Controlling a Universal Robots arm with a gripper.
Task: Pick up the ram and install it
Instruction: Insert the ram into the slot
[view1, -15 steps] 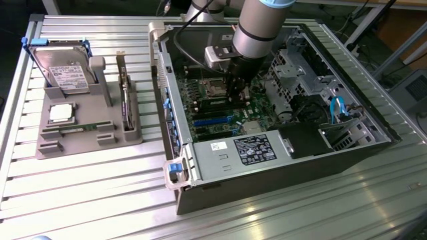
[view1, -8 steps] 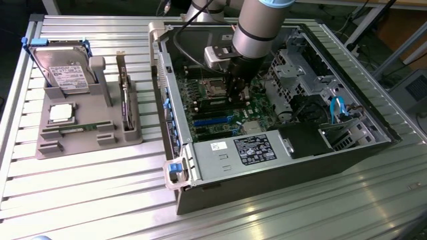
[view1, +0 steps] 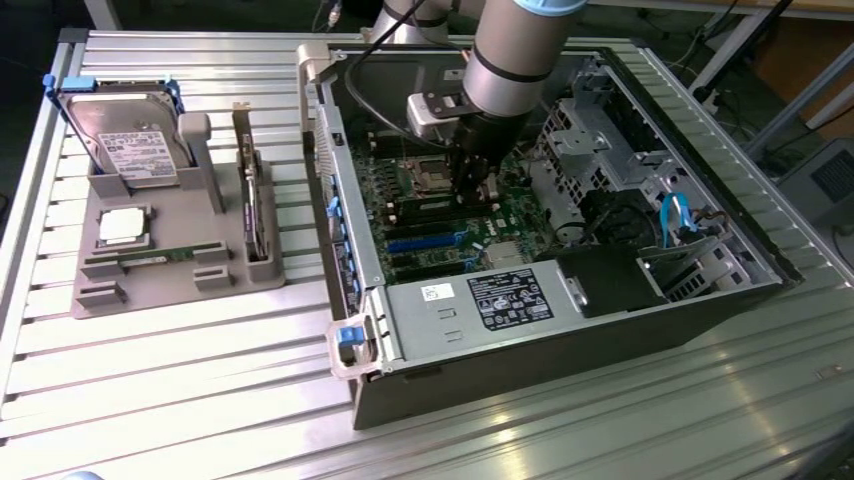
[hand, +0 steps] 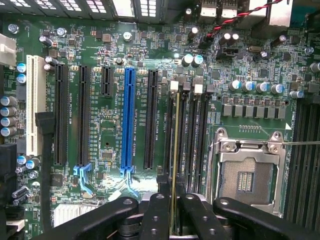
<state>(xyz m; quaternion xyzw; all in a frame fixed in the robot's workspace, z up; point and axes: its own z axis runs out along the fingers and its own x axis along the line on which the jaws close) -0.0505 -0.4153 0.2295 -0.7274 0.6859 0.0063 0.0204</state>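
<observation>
Wrist view: the gripper (hand: 174, 216) pinches the ram (hand: 176, 130) edge-on along a slot (hand: 169, 131) beside the socket (hand: 247, 175). Pressing straight and evenly should seat both ends.

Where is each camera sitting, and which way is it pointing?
Exterior view: off the arm, high above the table, looking down into the open case; the arm and hand reach into it.
Wrist view: on the wrist, facing the motherboard past the hand, whose fingers hold the ram.
Shared: the hand, motherboard and CPU socket.
</observation>
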